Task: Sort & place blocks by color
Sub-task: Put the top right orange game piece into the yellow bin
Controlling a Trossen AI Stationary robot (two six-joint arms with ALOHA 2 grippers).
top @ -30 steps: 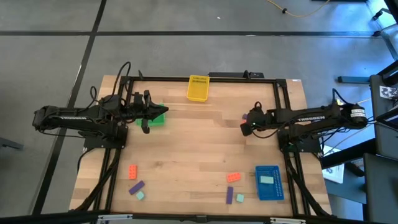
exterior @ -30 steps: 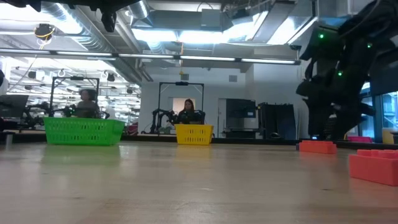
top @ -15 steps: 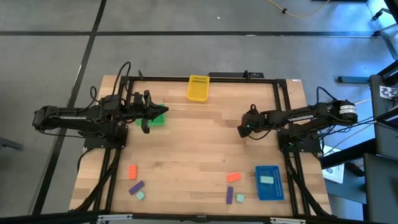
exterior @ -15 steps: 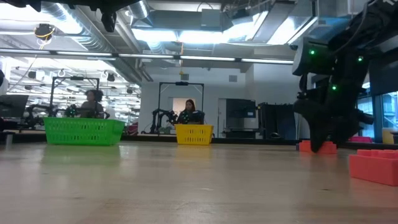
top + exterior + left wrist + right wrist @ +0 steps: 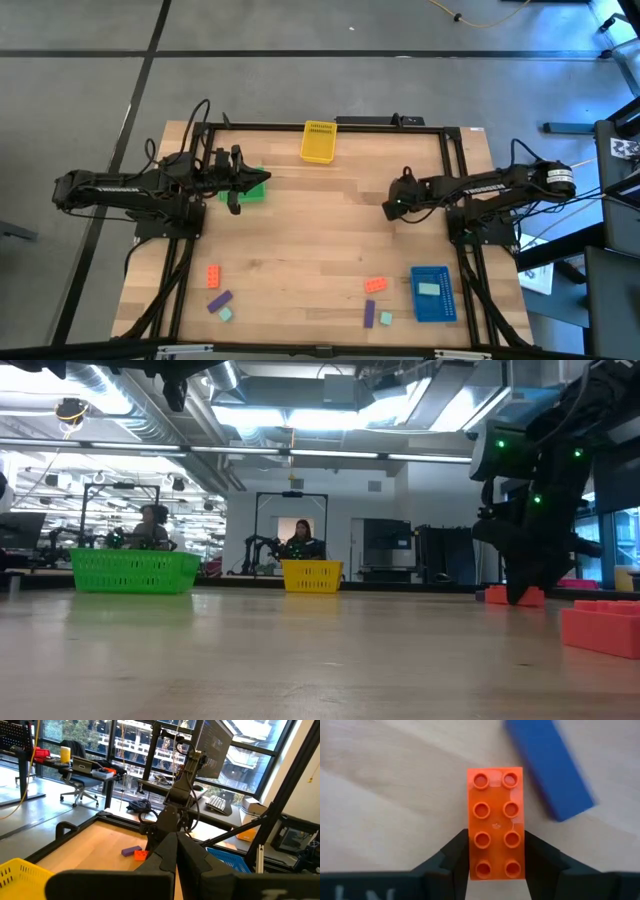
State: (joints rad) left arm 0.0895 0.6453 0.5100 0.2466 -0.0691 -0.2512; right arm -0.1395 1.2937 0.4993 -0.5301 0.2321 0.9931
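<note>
An orange-red brick [image 5: 495,822] lies studs up on the wooden table, with my right gripper [image 5: 495,865] closed around its near end at mid-right of the table [image 5: 392,208]. The low view shows the brick [image 5: 512,596] resting flat under the gripper. A blue oblong piece [image 5: 550,767] lies just beyond it. My left gripper [image 5: 240,186] hovers shut above the green tray [image 5: 256,188]. More blocks lie near the front: orange [image 5: 213,276], purple [image 5: 220,300] and mint [image 5: 226,314] at left; orange [image 5: 376,285], purple [image 5: 369,314] and mint [image 5: 386,318] at right. My right gripper pinches the orange-red brick by its two long sides [image 5: 473,854], at the end nearest the wrist, one finger [image 5: 451,857] on each side. The fingers come from above, pointing down, and lie across the brick. The brick sits flat on the table, studs up.
A yellow tray [image 5: 318,142] stands at the far edge. A blue tray [image 5: 432,305] at the front right holds a mint block [image 5: 429,289]. A black frame [image 5: 330,125] runs around the tabletop. People sit in the room beyond the table.
My right gripper has dropped to the tabletop and now stands over the orange-red brick. The brick stays on the table.
</note>
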